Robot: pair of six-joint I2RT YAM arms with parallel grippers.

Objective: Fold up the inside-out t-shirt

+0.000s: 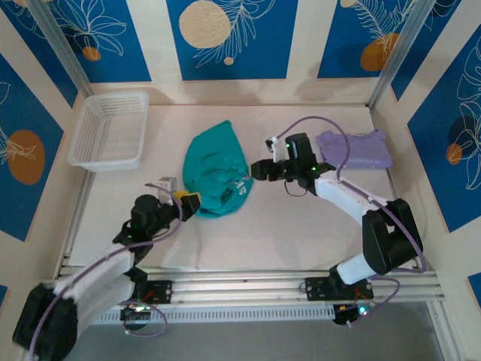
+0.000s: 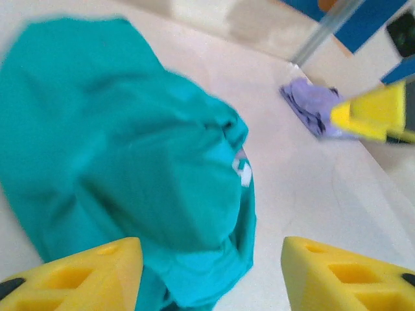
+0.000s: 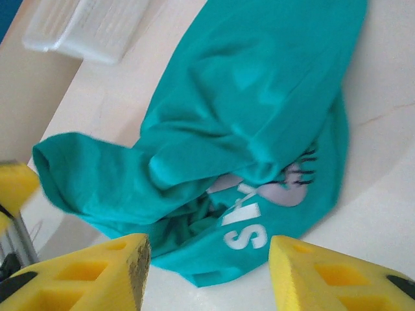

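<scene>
A white "S" (image 3: 241,238) is read on the inside-out t-shirt (image 1: 216,171), which is bunched on the pale table (image 1: 285,226) between the grippers. The left gripper (image 1: 188,201) and right gripper (image 1: 258,170) are held parted, with nothing clamped. Blue leaf-printed wall panels (image 1: 225,37) are seen behind.

L arm (image 1: 98,278): extends fwd from near-left base, angled inward to the right, wrist raised. L gripper (image 1: 188,203): jaws apart, yellow fingers (image 2: 84,272) spread wide. R arm (image 1: 346,194): elbow bent at near-right, forearm running left. R gripper (image 1: 255,171): points left, jaws apart, yellow fingers (image 3: 337,272) spread. Grippers face each other, near, not touching.
</scene>
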